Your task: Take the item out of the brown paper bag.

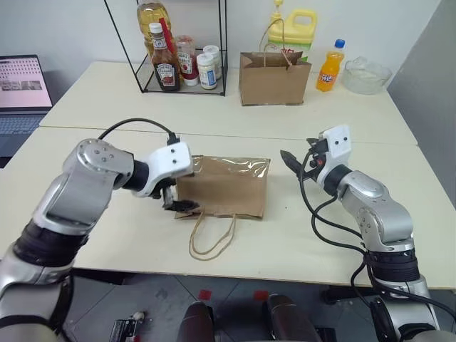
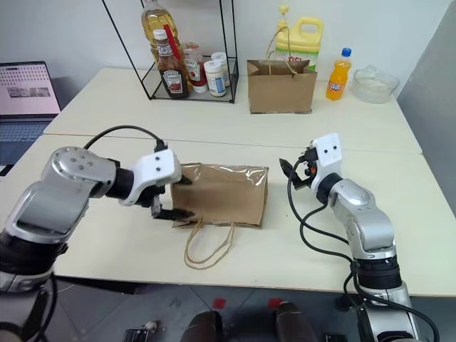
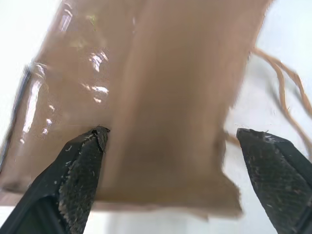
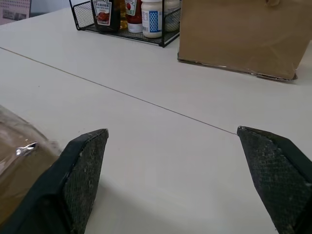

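Cream table [image 1: 299, 242]: bag [image 1: 228, 187] lying flat, handles toward the front edge. Left claw [image 1: 173, 201] spread wide, empty, at its left end; right claw [image 1: 294, 162] spread wide, empty, beside its right end.

left tool [image 1: 176, 201] spread wide, angled downward, right tool [image 1: 298, 162] spread, level

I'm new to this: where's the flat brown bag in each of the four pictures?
Left eye: bag lying at table centre, between the grippers.
Right eye: bag, same spot.
Left wrist: bag close ahead of the fingers.
Right wrist: its corner beside one finger.
Shared landmark: the shiny clear plastic.
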{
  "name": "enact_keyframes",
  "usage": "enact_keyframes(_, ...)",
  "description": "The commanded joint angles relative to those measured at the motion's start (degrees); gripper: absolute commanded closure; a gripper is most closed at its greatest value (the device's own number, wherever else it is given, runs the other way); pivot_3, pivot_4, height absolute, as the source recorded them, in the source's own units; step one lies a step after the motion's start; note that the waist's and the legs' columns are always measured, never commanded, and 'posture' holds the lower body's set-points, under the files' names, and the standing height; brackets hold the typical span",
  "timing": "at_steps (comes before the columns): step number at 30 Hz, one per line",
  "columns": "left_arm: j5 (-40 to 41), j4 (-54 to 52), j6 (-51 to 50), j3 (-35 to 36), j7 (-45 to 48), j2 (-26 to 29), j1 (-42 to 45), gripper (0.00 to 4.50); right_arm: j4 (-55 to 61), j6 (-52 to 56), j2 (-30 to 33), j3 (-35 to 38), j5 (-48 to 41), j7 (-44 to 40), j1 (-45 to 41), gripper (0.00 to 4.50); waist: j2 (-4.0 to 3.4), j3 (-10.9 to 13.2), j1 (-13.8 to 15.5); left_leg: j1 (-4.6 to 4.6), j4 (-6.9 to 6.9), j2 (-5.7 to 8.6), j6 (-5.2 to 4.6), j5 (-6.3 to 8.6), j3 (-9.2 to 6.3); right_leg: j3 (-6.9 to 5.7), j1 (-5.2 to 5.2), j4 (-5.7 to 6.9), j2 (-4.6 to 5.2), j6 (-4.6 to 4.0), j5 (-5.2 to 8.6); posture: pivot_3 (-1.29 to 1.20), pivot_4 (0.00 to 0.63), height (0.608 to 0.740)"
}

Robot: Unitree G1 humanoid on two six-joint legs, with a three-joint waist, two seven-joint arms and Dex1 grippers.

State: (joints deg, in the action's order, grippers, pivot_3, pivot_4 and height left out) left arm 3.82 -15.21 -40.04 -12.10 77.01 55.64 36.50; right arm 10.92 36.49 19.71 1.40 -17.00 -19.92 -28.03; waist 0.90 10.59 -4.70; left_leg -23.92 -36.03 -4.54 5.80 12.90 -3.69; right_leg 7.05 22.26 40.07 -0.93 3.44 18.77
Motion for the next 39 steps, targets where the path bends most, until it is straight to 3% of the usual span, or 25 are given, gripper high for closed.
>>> enact_keyframes(1,2.11,1.66,13.9,2.66,4.2,2.2,2.95,0.0,1.59,-1.31,0.07,0.5,-0.28,-0.89,-0.19,0.05,0.0,0.0,0.09,-0.01,-0.01,0.0,0.0,0.0,0.0,0.0,-0.01,-0.02,0.0,0.0,0.0,0.0,0.15,0.74)
enact_keyframes(4,1.44,5.67,32.1,3.14,5.99,2.83,2.42,0.0,1.45,-1.49,0.19,-0.01,-0.06,-1.52,0.14,0.05,0.0,0.0,0.22,-0.01,-0.01,0.02,0.0,0.0,0.04,0.02,-0.01,-0.07,0.02,0.0,0.0,0.0,0.15,0.74)
enact_keyframes(10,1.85,10.29,53.47,2.52,5.95,0.18,-2.42,0.0,3.02,-1.33,0.66,-1.21,-0.1,-3.12,1.37,0.05,0.0,0.0,0.27,-0.01,0.0,0.01,-0.01,0.01,0.08,0.06,0.0,-0.07,0.02,-0.01,0.0,0.0,0.15,0.74)
enact_keyframes(17,1.86,15.31,63.51,0.68,6.09,-2.78,-4.92,0.0,6.92,-1.33,5.55,-1.8,-0.48,-8.24,6.38,0.05,0.0,0.0,0.3,-0.04,-0.02,0.02,-0.02,0.01,0.09,0.08,0.0,-0.09,0.02,-0.01,0.01,0.0,0.15,0.74)
enact_keyframes(28,-1.98,19.92,70.48,-3.0,2.17,-7.51,-7.16,0.0,8.51,-4.08,12.26,-2.15,1.01,-13.37,9.38,0.05,0.0,0.0,0.13,-0.01,-0.03,0.01,-0.03,0.01,0.08,0.09,-0.02,-0.07,0.01,-0.01,0.01,0.0,0.15,0.74)
enact_keyframes(31,0.79,19.02,62.97,-2.02,0.12,-9.78,-7.66,0.57,10.12,-10.53,17.1,-3.39,2.54,-19.16,12.4,0.0,0.01,0.0,0.24,-0.01,-0.03,0.03,-0.03,0.01,0.08,0.09,-0.03,-0.08,0.02,-0.01,0.01,0.0,0.15,0.74)
enact_keyframes(35,7.04,16.42,48.75,0.25,-1.11,-11.17,-8.14,1.82,8.88,-28.95,22.93,-6.4,8.21,-27.03,17.52,0.0,0.01,0.0,0.2,-0.01,-0.03,0.02,-0.04,0.02,0.05,0.07,-0.07,-0.1,0.0,0.0,0.01,0.0,0.15,0.74)
enact_keyframes(39,12.32,12.57,37.05,2.39,-2.36,-11.09,-8.86,3.09,3.58,-48.21,24.95,-10.42,14.15,-31.39,18.76,0.0,0.01,0.0,-0.16,0.05,-0.04,0.0,-0.04,0.02,0.07,0.09,-0.08,-0.08,-0.01,0.01,0.02,0.0,0.15,0.74)
